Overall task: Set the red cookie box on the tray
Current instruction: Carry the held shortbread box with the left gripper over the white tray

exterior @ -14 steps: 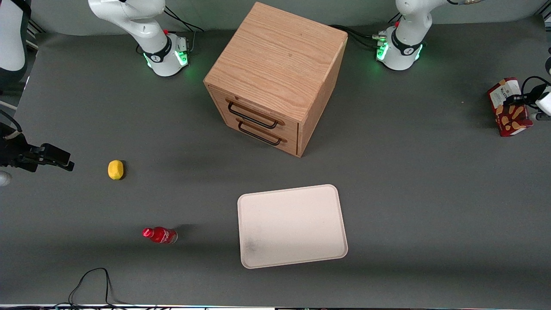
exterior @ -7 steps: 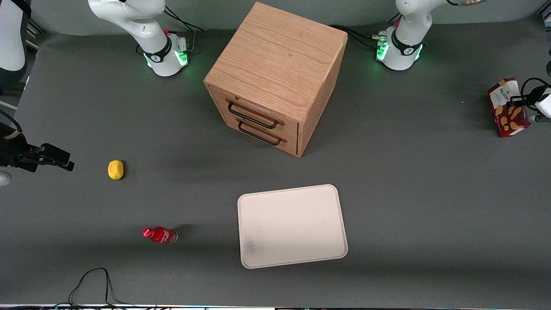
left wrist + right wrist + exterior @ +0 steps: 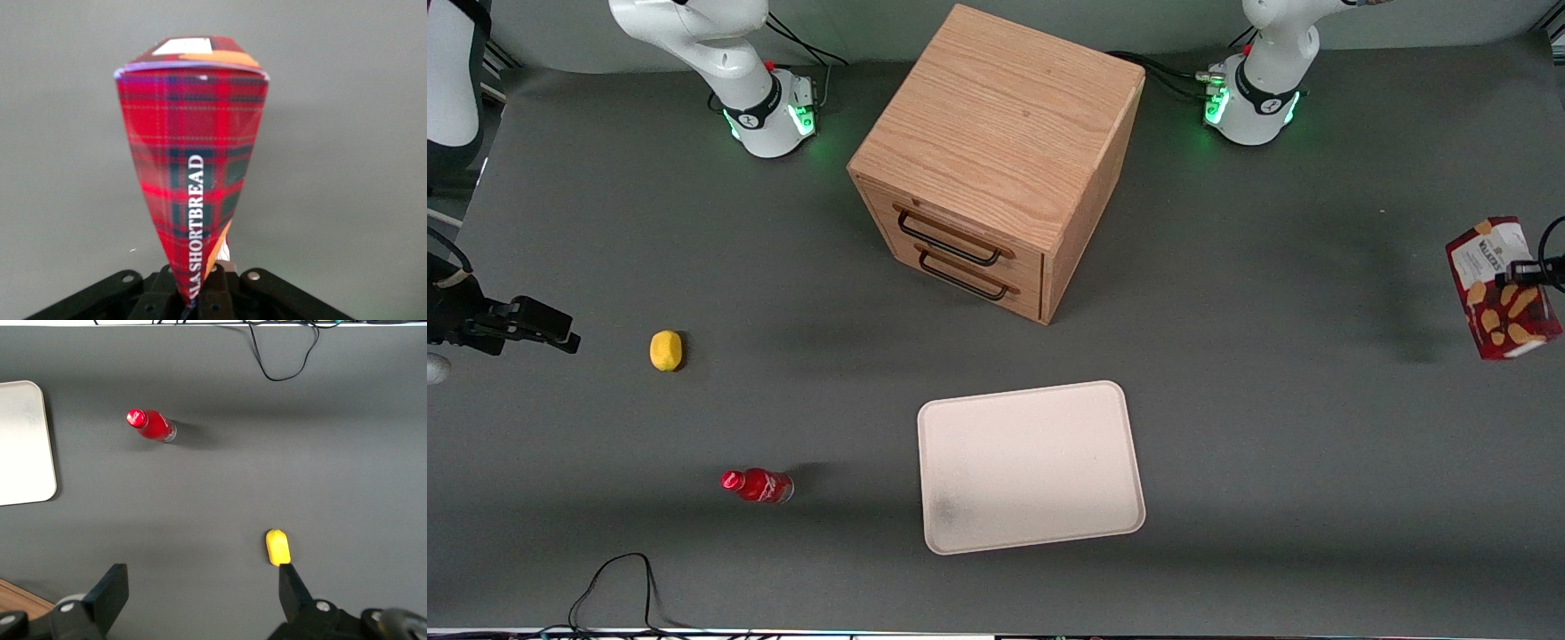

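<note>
— Grey matting covered the whole table (image 3: pixel 1272 427), and at the right edge of the frame the red cookie box (image 3: pixel 1502 289) hung in the air, well clear of the surface, its shadow a dark patch on the mat just beside it.

— Had it moved?

— Yes. Half a second before, it sat higher in the frame, near the upper right edge; it had since come down the frame, nearer the front camera, and a little toward the frame's edge. The white label end pointed up-frame, the cookie pictures showed on its face.

— And the gripper (image 3: pixel 1529 274)?

— Only a black bit of it showed at the right edge, against the box. The wrist camera made it plain: the fingers (image 3: pixel 212 293) were clamped on the tartan end of the box (image 3: pixel 193 167), which stuck straight out from them, "SHORTBREAD" running along its edge.

— Where was the tray (image 3: pixel 1032 467)?

— Flat in the lower middle of the frame, nearer the camera than the wooden two-drawer cabinet (image 3: pixel 996 160), with a grey smudge at its lower left corner. It had not shifted, and stayed well apart from the box.

— Anything else?

— A lemon (image 3: pixel 665 349) at mid-left and a small red bottle (image 3: pixel 757 485) lying at lower left, both where they had been.
</note>
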`<state>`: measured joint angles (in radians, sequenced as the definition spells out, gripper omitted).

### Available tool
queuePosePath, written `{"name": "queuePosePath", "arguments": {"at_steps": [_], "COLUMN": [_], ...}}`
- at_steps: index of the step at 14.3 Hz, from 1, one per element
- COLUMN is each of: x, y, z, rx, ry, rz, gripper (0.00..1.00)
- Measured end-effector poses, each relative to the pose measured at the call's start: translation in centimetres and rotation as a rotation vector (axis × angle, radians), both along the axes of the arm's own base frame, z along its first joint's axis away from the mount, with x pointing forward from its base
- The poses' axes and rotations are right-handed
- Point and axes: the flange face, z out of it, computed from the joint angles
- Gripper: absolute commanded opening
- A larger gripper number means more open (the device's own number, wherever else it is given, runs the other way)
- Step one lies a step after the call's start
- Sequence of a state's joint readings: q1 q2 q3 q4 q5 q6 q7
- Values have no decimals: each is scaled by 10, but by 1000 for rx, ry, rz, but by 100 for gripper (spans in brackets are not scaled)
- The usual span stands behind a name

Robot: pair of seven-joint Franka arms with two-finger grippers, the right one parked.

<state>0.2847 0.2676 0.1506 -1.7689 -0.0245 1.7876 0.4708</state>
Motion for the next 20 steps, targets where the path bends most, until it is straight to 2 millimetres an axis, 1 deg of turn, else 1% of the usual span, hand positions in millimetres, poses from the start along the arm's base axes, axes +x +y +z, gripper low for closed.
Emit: {"name": "queuePosePath", "arguments": {"at_steps": [2, 4, 6, 8, 10, 11, 12, 14, 17, 20], "x": [33, 56, 74, 92, 110, 120, 131, 150, 167, 171], "y": [-51, -100, -158, -229, -295, -322, -345, -384, -427, -471], "z": [51, 86, 109, 127, 134, 130, 121, 90, 35, -9], "rx": [-16, -25, -28, -34, -49, -58, -69, -94, -115, -128], "ry": [-37, -77, -110, -137, -153, -157, -161, -175, -168, -165], "rz": [24, 52, 97, 146, 182, 195, 209, 230, 270, 321], "gripper": [0, 0, 0, 0, 0, 0, 0, 0, 0, 0]}}
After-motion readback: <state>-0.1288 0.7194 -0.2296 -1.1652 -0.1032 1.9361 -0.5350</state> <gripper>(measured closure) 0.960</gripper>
